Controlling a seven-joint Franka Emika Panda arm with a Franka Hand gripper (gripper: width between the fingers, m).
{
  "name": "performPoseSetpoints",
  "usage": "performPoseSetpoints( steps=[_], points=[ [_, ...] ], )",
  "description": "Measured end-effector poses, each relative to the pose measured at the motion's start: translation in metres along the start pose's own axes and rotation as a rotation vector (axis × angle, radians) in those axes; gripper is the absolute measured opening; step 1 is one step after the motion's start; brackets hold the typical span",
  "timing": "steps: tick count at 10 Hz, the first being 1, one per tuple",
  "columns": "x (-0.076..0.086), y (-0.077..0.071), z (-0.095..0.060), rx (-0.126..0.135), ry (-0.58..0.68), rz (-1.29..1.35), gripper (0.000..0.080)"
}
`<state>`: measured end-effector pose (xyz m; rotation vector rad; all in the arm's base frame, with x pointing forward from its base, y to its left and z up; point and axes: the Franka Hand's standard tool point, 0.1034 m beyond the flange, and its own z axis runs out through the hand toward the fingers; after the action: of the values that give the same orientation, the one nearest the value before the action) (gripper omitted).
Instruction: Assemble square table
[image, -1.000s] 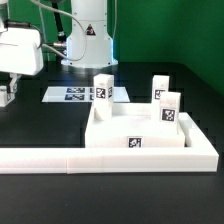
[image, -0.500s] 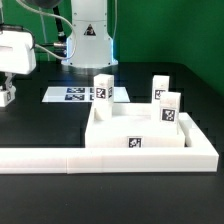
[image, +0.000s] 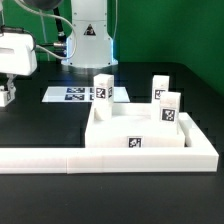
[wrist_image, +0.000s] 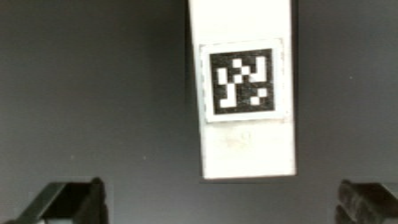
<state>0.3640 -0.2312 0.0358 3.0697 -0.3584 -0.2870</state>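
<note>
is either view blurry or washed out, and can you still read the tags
Exterior view: sharp enough, but the white tabletop and border bar are nearly blown out against the black table; tags small yet visible. Wrist view: soft, the leg overexposed, its tag readable, fingertips dark and blurred.

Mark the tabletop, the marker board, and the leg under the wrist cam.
tabletop (image: 136, 131): exterior view, on its bare inner floor.
marker board (image: 62, 95): exterior view, on its white surface beside the printed tags.
leg (wrist_image: 244, 150): wrist view, on the plain white face below its tag.

A flat marker board (image: 75, 95) lies on the black table (image: 40, 125); a long white border bar (image: 60, 160) runs along the near edge.
</note>
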Motion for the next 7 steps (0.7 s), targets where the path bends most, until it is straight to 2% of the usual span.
performPoseSetpoints(
  steps=[1,2,3,7],
  points=[
    [-0.005,-0.005,0.003,0.03,-0.084,0.009,0.0649],
    [-0.002,-0.006,0.004,0.036,-0.115,0.004,0.0649],
    [-0.004,-0.009,0.007,0.054,-0.18,0.007,0.0649],
    [-0.011,-0.009,0.018,0.07,-0.454,-0.01,0.0649]
  ],
)
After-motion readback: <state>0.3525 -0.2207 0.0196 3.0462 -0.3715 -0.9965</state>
